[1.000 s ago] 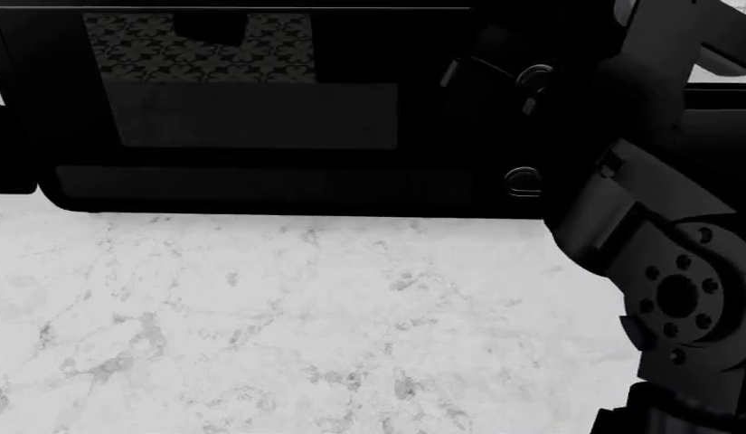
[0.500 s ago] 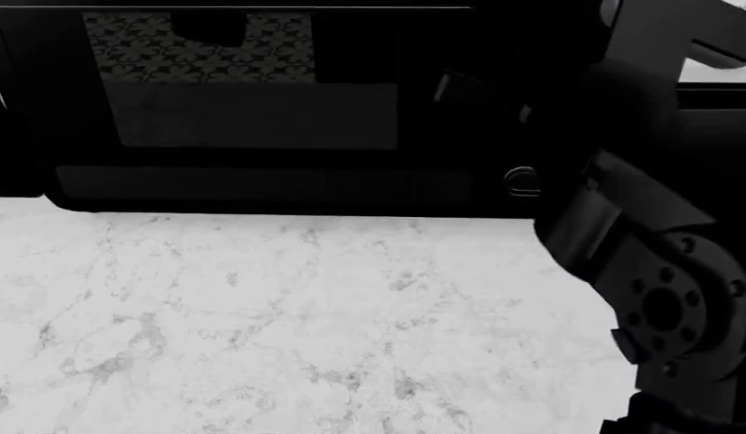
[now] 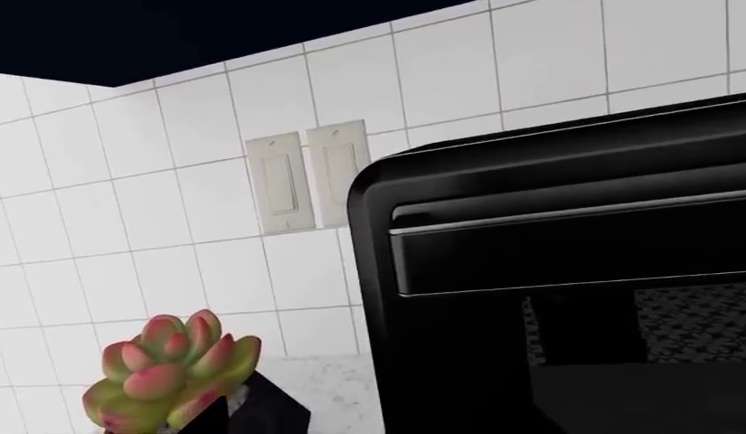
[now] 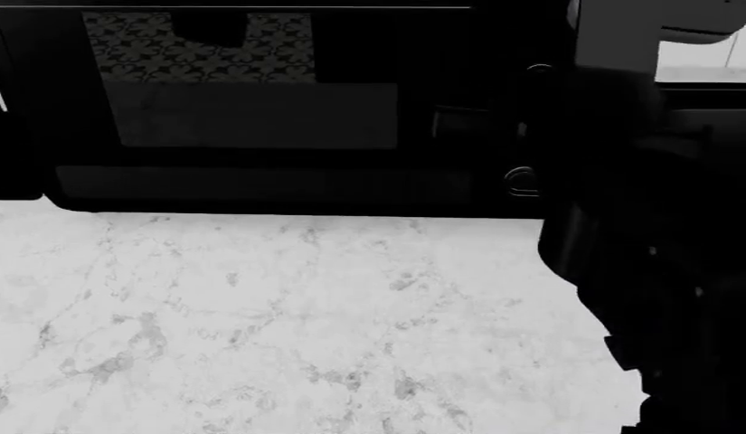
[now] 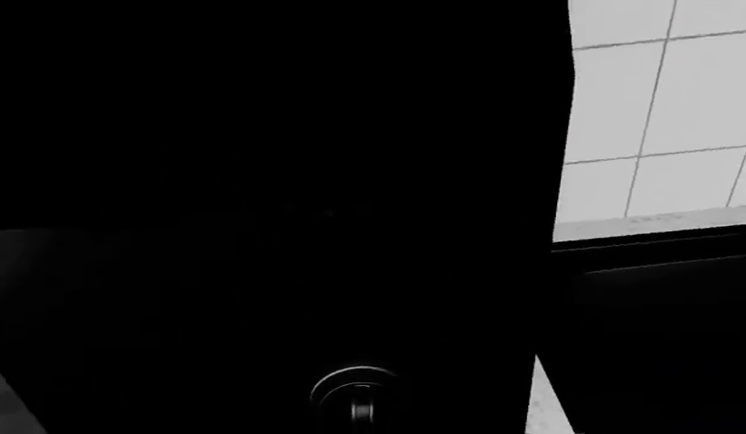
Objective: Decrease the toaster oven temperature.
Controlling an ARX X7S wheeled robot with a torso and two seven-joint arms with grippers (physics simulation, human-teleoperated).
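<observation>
The toaster oven (image 4: 264,172) is a wide black box across the far side of the counter, with a dark glass door window (image 4: 240,90). A silver-rimmed knob (image 4: 521,181) sits low on its right panel, and the rim of an upper knob (image 4: 539,69) shows faintly. My right arm (image 4: 662,271) rises in front of that panel. The right gripper (image 4: 469,122) is a dark shape against the panel between the two knobs, its jaws unreadable. The right wrist view shows a knob (image 5: 354,398) close up. The left wrist view shows the oven's upper left corner (image 3: 566,226). The left gripper's fingers do not show.
The white marble counter (image 4: 252,316) lies in front of the oven. In the left wrist view a pink-green succulent (image 3: 167,371) stands beside the oven, with two wall switches (image 3: 306,176) on the white tiled wall (image 3: 131,181). A black ledge (image 5: 662,253) adjoins the oven's right side.
My right arm has moved left and slightly down in front of the knob panel. The gripper shape has dropped from beside the upper knob to between the two knobs.
</observation>
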